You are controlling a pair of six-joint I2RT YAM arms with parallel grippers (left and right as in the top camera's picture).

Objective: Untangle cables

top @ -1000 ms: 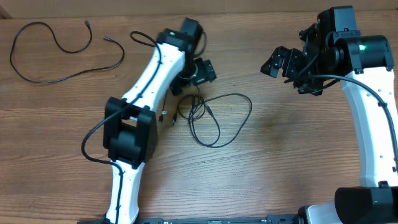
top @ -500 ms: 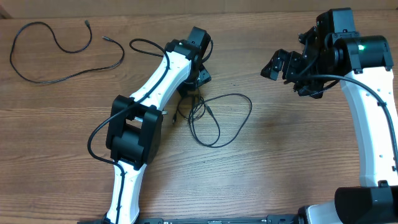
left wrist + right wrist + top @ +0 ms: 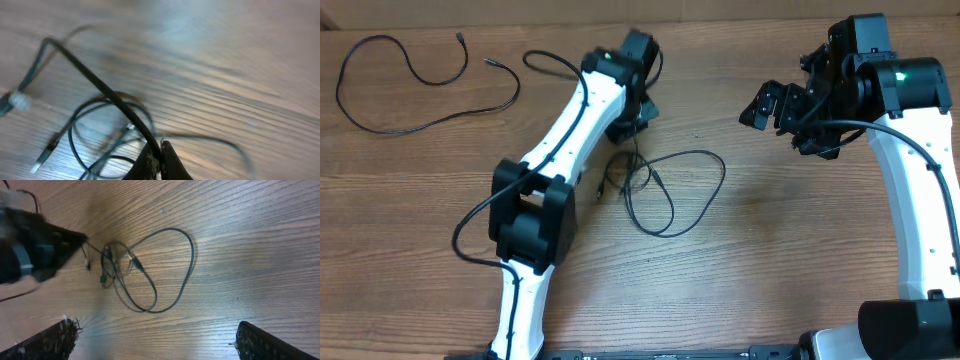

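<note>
A tangle of thin black cables (image 3: 668, 234) lies mid-table, looping out to the right. My left gripper (image 3: 632, 128) is at the tangle's upper left, shut on one strand. In the left wrist view its closed tips (image 3: 159, 150) pinch that strand (image 3: 95, 83), which runs loosely to the upper left above the other loops. A separate cable (image 3: 415, 127) lies spread out at the far left. My right gripper (image 3: 775, 105) hangs open above the table to the right of the tangle, holding nothing. Its view shows the tangle (image 3: 192, 255) ahead of its gripper (image 3: 160, 342).
Thicker black wires run along both white arms. The left arm (image 3: 560, 140) stretches diagonally from the front edge to the tangle. The right arm's base (image 3: 910, 320) stands at the front right. Bare wood lies between the tangle and the right arm.
My left gripper has shut on a strand at the tangle's upper left and shifted slightly toward the back. The right arm has not moved.
</note>
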